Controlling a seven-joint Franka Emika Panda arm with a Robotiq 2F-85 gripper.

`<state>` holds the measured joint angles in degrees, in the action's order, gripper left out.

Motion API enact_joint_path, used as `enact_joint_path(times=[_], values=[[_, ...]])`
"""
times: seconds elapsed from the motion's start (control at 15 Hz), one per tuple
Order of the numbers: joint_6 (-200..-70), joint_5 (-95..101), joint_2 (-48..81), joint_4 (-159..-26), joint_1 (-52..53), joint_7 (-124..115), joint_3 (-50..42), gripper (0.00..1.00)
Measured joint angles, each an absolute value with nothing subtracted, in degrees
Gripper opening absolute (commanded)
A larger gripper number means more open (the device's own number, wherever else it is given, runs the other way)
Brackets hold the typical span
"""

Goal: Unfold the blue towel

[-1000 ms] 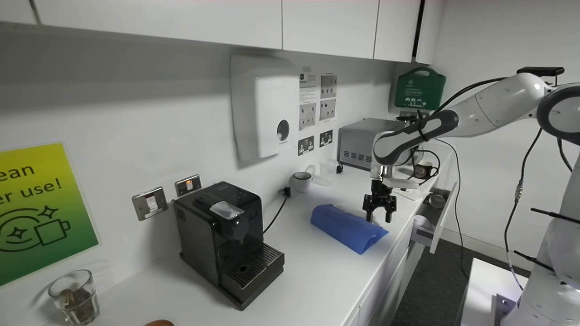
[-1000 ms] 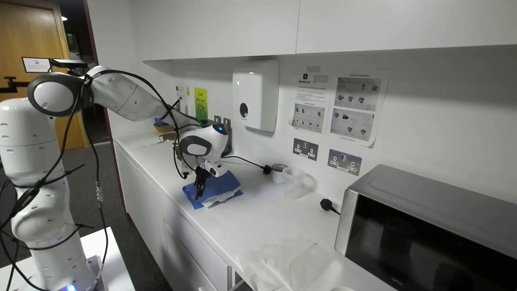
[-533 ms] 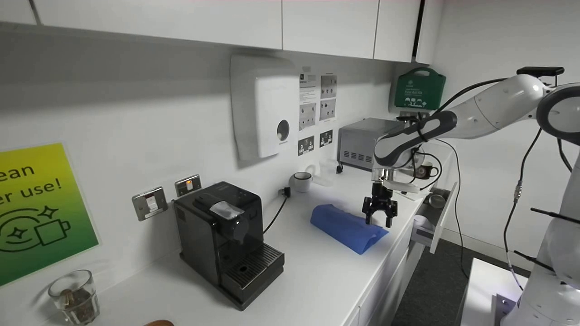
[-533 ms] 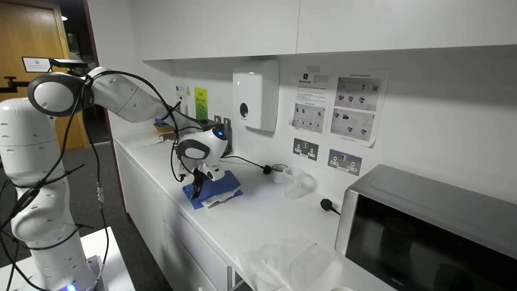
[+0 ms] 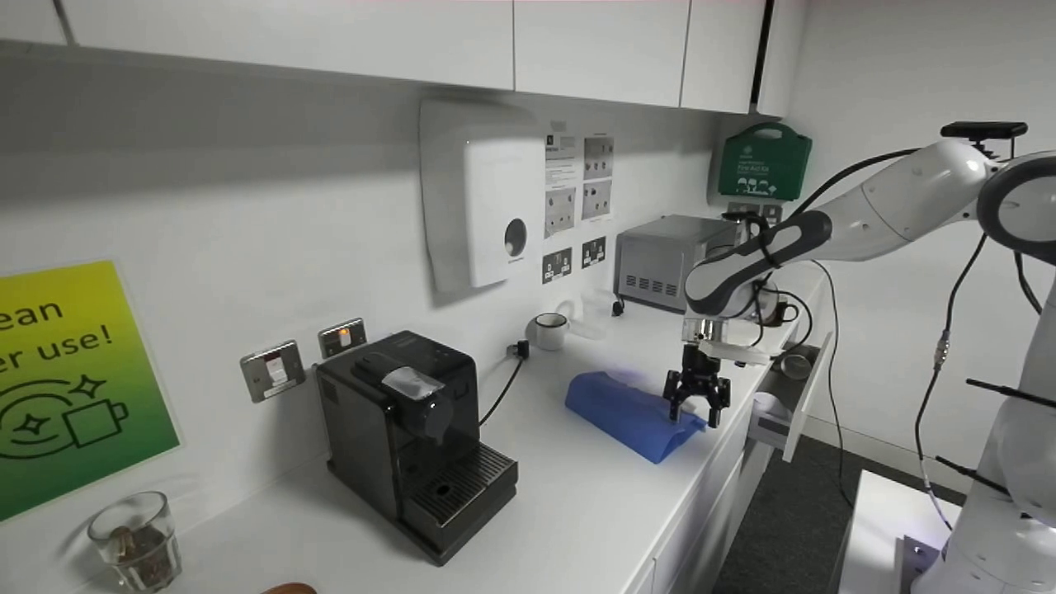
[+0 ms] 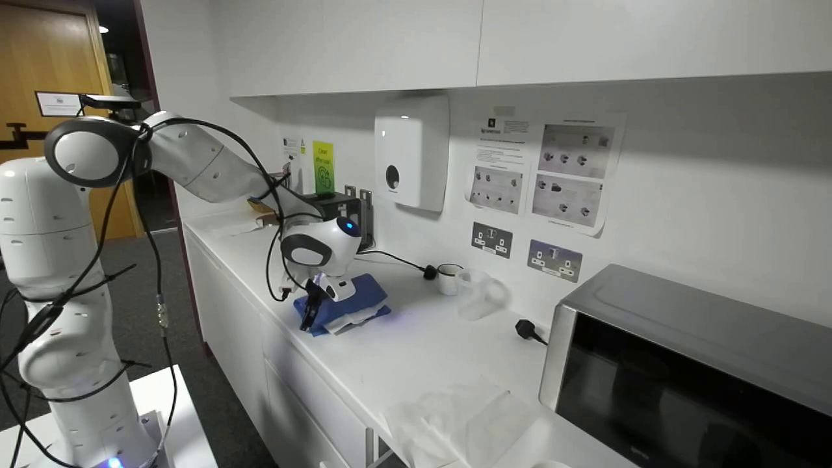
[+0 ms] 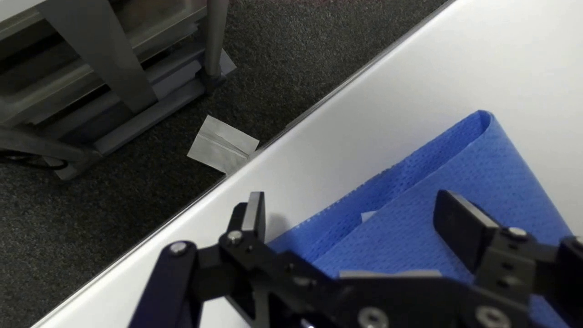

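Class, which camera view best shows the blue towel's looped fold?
The wrist view: it looks closely into the fold of the blue towel. Both exterior views show the towel smaller, partly hidden behind the hand, the fold's inside unclear.

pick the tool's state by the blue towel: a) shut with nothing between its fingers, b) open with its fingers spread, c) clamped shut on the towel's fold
B: in the wrist view the tool has its fingers standing wide apart, with the blue towel and white counter showing between them.
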<state>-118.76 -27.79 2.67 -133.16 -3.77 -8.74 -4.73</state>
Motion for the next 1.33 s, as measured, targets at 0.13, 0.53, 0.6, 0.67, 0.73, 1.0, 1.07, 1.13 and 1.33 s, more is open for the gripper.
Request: enact_joint_path(times=[0.13, 0.53, 0.6, 0.67, 0.73, 1.0, 1.07, 1.13, 1.33], values=[[-121.1, -27.5, 2.7, -133.7, -3.7, -8.7, -4.6, 1.00], [-125.0, -27.2, 2.6, -134.2, -3.6, -8.7, -3.9, 1.00], [-125.4, -27.1, 2.6, -134.2, -3.6, -8.7, -3.9, 1.00], [-126.0, -27.1, 2.5, -134.3, -3.6, -8.7, -3.8, 1.00], [-126.5, -27.0, 2.3, -134.3, -3.5, -8.7, -3.7, 1.00], [-127.8, -25.6, 2.2, -134.4, -3.1, -8.7, -3.7, 1.00], [-128.1, -25.1, 2.2, -134.4, -2.9, -8.7, -3.7, 1.00], [-128.4, -24.6, 2.2, -134.4, -2.9, -8.7, -3.6, 1.00], [-128.5, -23.2, 2.2, -134.3, -2.8, -8.7, -3.6, 0.67]])
